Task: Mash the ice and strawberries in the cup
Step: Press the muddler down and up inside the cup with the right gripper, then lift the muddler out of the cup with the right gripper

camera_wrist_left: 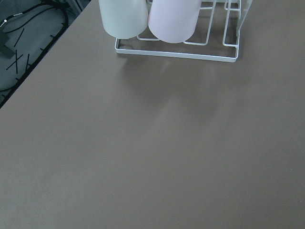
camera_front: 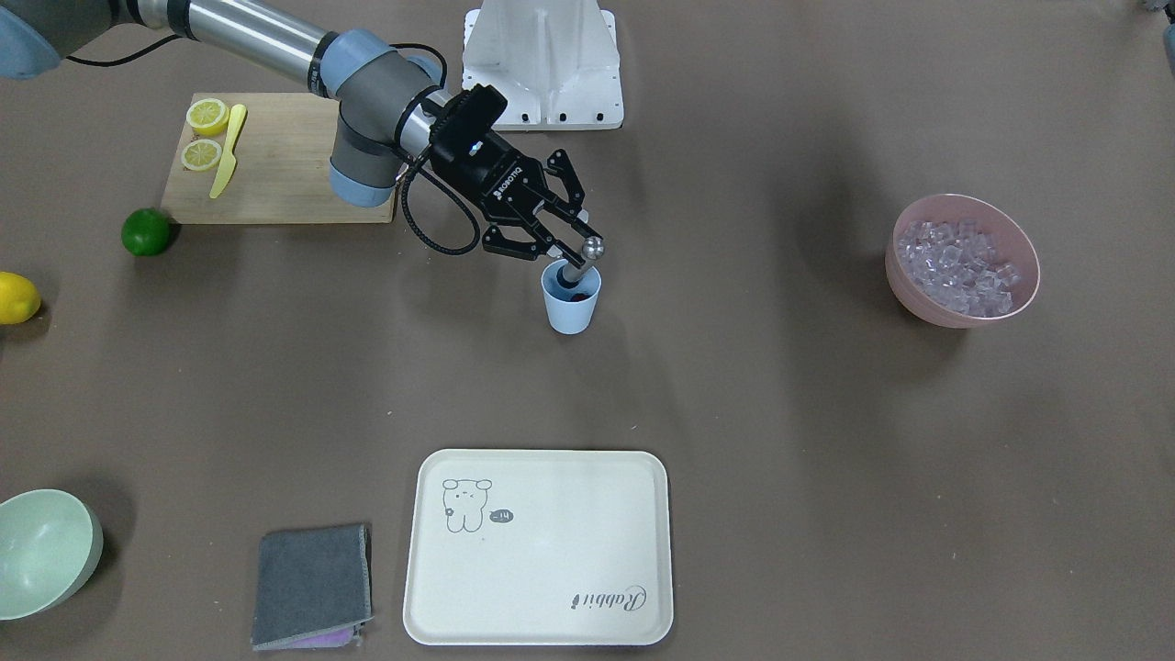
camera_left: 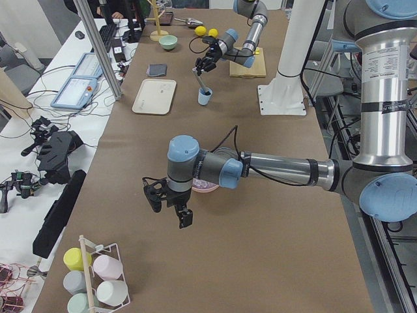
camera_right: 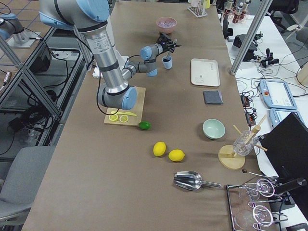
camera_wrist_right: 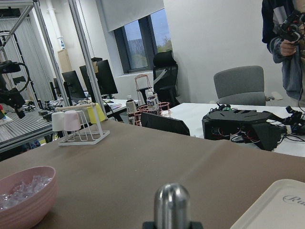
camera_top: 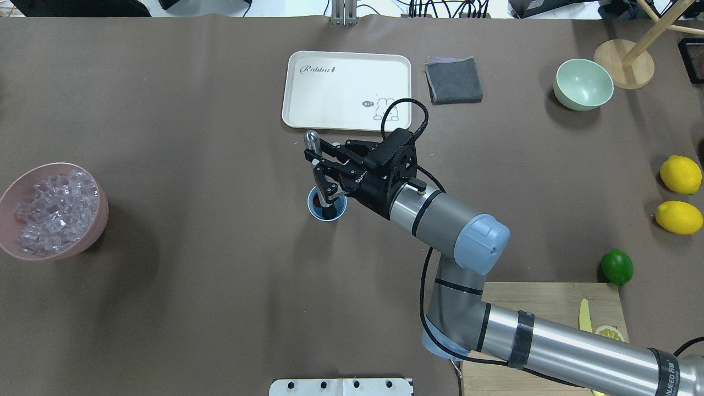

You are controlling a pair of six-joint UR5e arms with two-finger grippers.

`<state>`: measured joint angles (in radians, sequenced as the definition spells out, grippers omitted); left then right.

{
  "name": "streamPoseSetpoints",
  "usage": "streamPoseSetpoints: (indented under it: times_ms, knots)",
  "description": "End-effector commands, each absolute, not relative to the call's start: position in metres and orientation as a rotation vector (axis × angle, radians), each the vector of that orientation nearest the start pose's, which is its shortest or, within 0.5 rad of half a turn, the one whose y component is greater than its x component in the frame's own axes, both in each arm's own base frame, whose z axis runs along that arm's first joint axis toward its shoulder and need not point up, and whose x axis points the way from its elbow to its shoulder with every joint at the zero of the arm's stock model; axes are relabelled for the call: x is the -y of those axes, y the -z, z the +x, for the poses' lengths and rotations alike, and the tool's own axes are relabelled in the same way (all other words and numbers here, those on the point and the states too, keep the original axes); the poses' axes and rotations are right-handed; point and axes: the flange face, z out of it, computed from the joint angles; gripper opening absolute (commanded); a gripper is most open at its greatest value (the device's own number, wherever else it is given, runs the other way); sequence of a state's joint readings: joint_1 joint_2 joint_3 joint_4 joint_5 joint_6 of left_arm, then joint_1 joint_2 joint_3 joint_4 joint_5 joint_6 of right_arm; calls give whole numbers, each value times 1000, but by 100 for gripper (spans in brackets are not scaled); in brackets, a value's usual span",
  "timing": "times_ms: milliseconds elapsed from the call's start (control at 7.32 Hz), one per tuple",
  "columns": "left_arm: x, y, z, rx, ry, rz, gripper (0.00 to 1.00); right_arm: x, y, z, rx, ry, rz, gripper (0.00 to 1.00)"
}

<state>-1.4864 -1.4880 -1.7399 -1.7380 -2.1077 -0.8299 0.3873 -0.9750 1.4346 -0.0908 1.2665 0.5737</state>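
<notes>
The right arm [camera_top: 440, 220] reaches out over the middle of the tabletop [camera_front: 734, 395]. The left arm [camera_left: 273, 169] hangs low, well away from the work, out past the pink bowl [camera_front: 964, 317]. The side view shows the left jaws open.

The right jaws are closed across the shaft of a metal muddler [camera_front: 594, 247], gripping it below its rounded top. The cup [camera_front: 571, 312] stands upright directly beneath these jaws. The muddler's lower end is inside the cup, while its long axis leans, with the top tipped away from the wrist.

The coming stroke turns on that line: I judge a press should run down along the shaft into the cup's floor, not sideways against the wall. The cup looks light and nothing steadies it, so a sideways push could tip it.

The strawberry [camera_top: 317, 204] shows as a dark red patch at the cup's bottom, beside the muddler's tip. The ice [camera_front: 959, 266] is heaped in the pink bowl, far to the side of the right jaws. I cannot tell whether any cubes are in the cup.
</notes>
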Motion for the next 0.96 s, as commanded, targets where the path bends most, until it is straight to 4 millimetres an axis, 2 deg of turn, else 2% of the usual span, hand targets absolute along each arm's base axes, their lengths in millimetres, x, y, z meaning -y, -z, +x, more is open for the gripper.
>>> streamPoseSetpoints:
  times_ms: [0,273,410,683,819]
  knots:
    - [480,-609,-42,-601,654,-10,98,395,-217,-533,1329,106,1377,0]
    - [480,-608,-42,-602,654,-9,98,407,-204,-524,1318,61,1406,0]
    - [480,-608,-42,-603,652,-5,98,425,-190,-508,1312,25,1436,0]
    - [480,-608,-42,-606,654,0,98,444,-152,-488,1342,-27,1487,0]
    - [480,-603,-42,-611,653,10,98,456,-140,-475,1367,-71,1480,0]
